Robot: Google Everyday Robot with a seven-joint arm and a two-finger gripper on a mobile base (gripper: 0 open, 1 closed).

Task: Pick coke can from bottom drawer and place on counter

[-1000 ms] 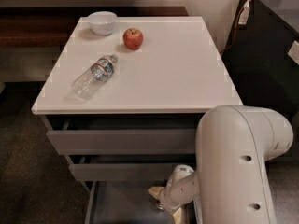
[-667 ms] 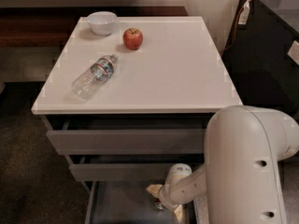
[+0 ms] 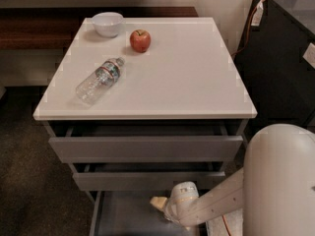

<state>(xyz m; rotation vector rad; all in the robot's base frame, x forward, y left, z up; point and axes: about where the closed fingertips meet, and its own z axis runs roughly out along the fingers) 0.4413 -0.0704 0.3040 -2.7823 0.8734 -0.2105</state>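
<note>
White bench (image 3: 187, 77) bearing water bottle (image 3: 100, 79), red apple (image 3: 140, 40), white bowl (image 3: 107, 23), cream tool (image 3: 160, 203) low at open bottom drawer (image 3: 128, 218), grip open

Legible text, brands, numbers: none. Band label on water bottle (image 3: 100, 77): unreadable. Position of gripper (image 3: 157, 202): low, over open bottom drawer (image 3: 123, 218).
</note>
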